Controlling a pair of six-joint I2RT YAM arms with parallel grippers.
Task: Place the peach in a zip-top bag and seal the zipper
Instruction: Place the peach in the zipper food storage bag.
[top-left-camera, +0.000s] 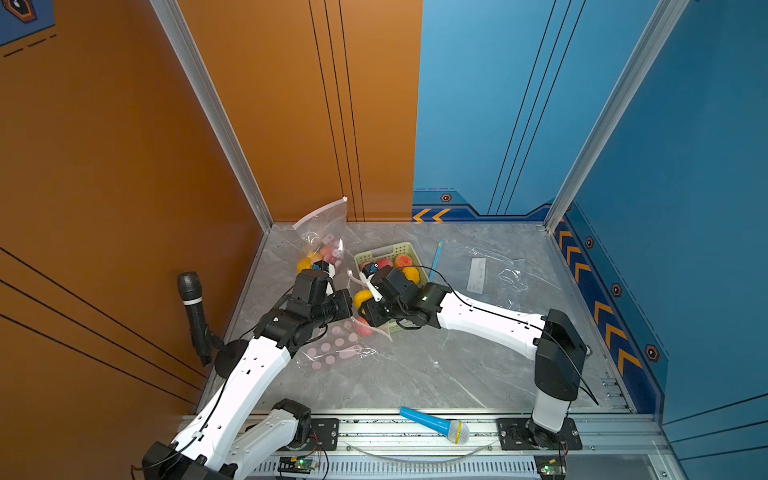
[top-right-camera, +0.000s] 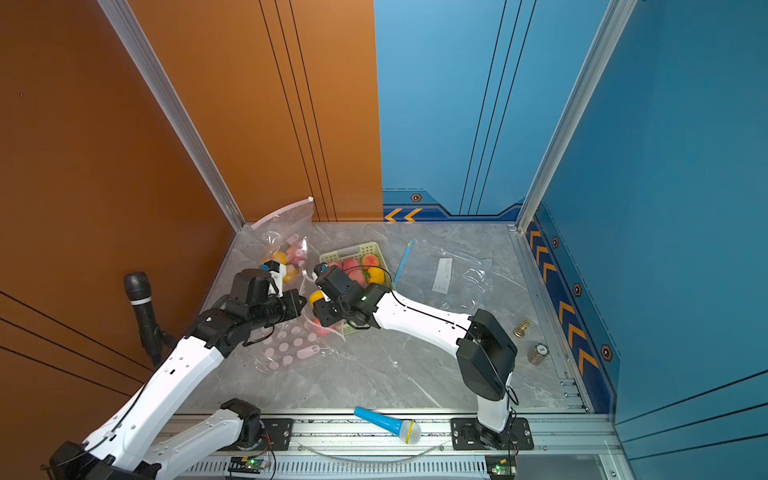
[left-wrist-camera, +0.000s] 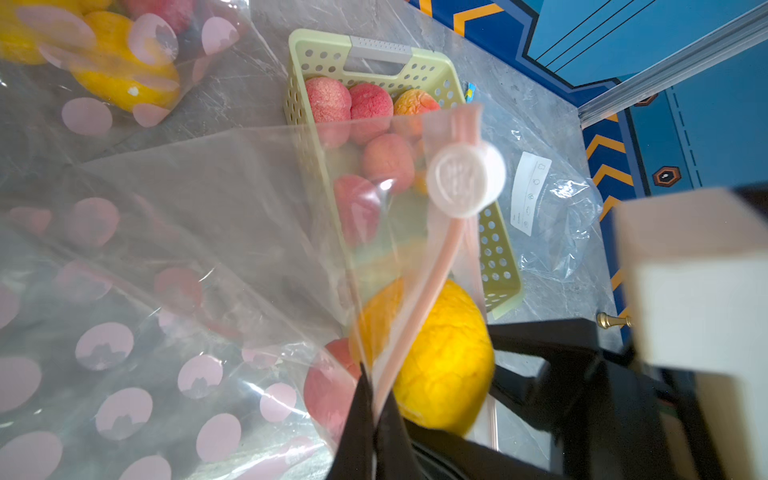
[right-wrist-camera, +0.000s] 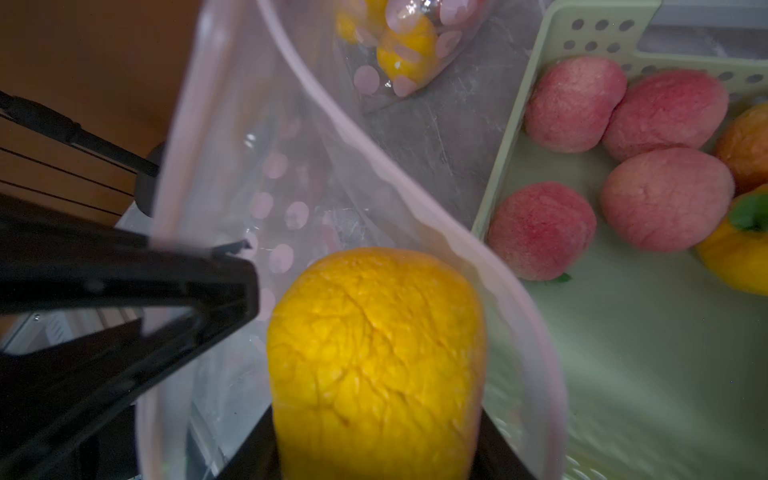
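My right gripper (right-wrist-camera: 376, 432) is opening around a yellow peach (right-wrist-camera: 374, 353) in the open mouth of a clear zip-top bag with pink dots (top-left-camera: 332, 353). In both top views the peach (top-left-camera: 362, 298) (top-right-camera: 316, 297) hangs between the two wrists. My left gripper (left-wrist-camera: 376, 419) is shut on the bag's pink zipper rim (left-wrist-camera: 419, 316) and lifts it off the table. The white slider (left-wrist-camera: 465, 180) sits further along that rim. A pink peach (left-wrist-camera: 328, 395) lies inside the bag. Several more pink peaches (right-wrist-camera: 665, 199) lie in the green basket (top-left-camera: 399, 249).
A second dotted bag (top-left-camera: 322, 245) holding fruit leans in the back left corner. An empty clear bag (top-left-camera: 490, 270) lies at the right. A blue toy microphone (top-left-camera: 436, 424) rests on the front rail, and a black microphone (top-left-camera: 193, 307) stands at the left. Small weights (top-right-camera: 538, 353) stand near the right wall.
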